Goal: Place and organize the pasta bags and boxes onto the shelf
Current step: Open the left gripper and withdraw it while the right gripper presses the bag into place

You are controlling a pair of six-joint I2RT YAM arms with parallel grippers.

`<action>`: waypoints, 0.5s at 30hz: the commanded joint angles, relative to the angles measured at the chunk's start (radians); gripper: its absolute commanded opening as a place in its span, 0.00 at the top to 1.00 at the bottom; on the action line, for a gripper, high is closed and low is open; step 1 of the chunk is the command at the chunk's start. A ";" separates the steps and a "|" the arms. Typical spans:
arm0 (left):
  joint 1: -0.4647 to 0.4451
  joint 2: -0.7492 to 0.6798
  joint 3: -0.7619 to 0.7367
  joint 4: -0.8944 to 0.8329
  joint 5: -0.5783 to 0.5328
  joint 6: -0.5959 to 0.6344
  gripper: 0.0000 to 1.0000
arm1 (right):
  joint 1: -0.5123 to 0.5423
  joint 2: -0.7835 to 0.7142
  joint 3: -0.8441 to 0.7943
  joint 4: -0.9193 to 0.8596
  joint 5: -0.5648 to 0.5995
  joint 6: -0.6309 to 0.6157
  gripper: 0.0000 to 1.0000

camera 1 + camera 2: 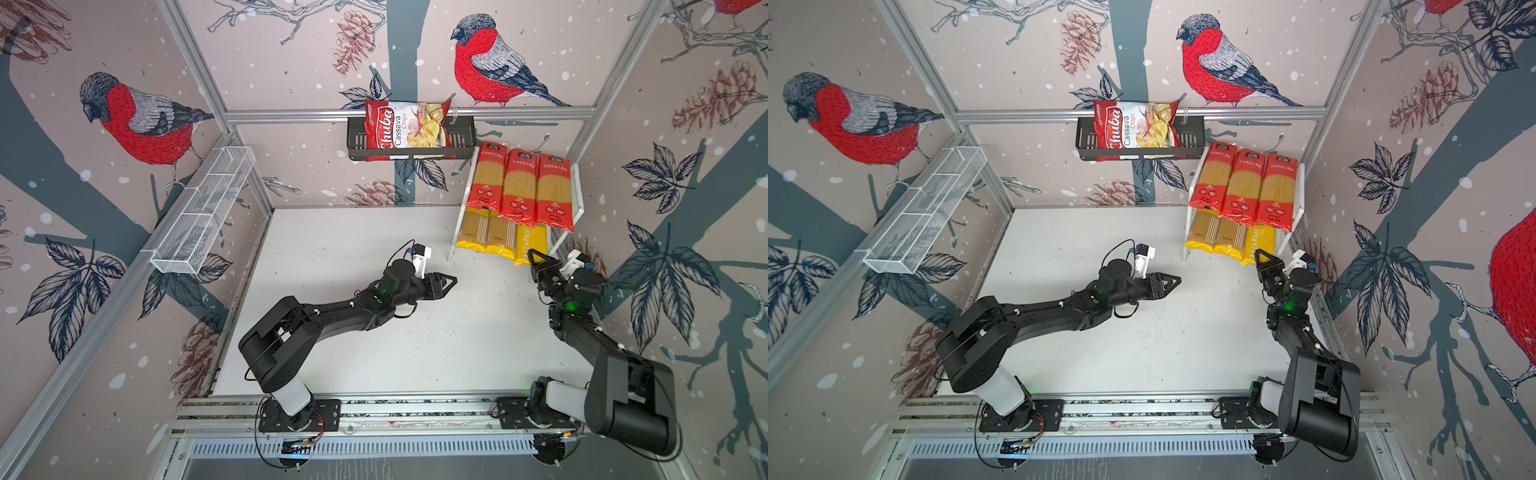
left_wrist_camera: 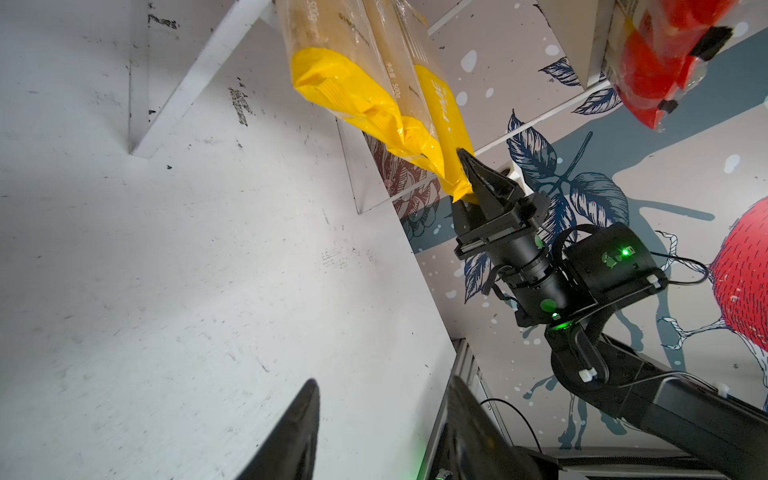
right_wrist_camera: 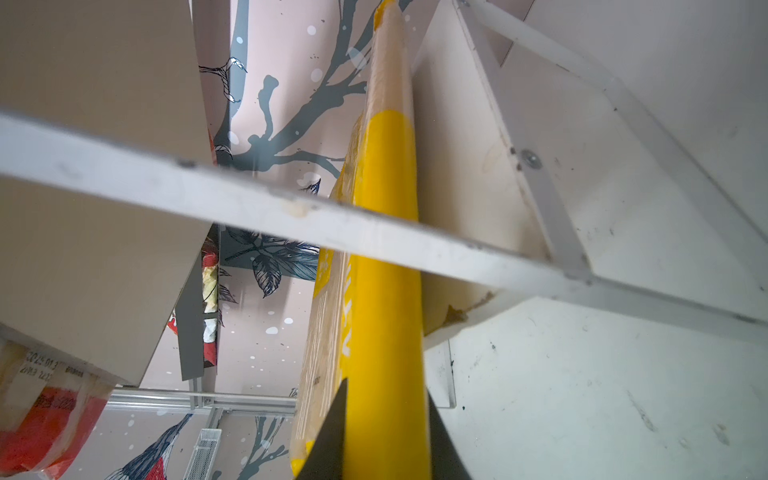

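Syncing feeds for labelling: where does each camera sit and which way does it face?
Both top views: overhead, looking down at table, shelf, left arm and right arm.
Left wrist: on the left arm, facing the right gripper clamping the yellow packet; left gripper shows.
Right wrist: on the right arm, looking along that packet into the shelf; its fingertips show.
Shared: every view shows that packet.

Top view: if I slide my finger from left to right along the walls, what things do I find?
Wire basket → chips bag → red packets.
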 commanded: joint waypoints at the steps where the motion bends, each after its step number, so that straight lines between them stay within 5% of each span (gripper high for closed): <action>1: -0.003 -0.005 0.007 0.022 -0.003 0.012 0.51 | -0.005 0.008 0.012 0.052 -0.052 -0.042 0.74; 9: -0.001 0.002 0.008 0.025 -0.001 0.010 0.51 | -0.004 -0.083 -0.061 -0.022 -0.032 -0.020 0.48; 15: -0.007 0.012 0.020 0.025 0.002 0.009 0.50 | -0.005 -0.160 -0.108 -0.050 -0.024 0.006 0.51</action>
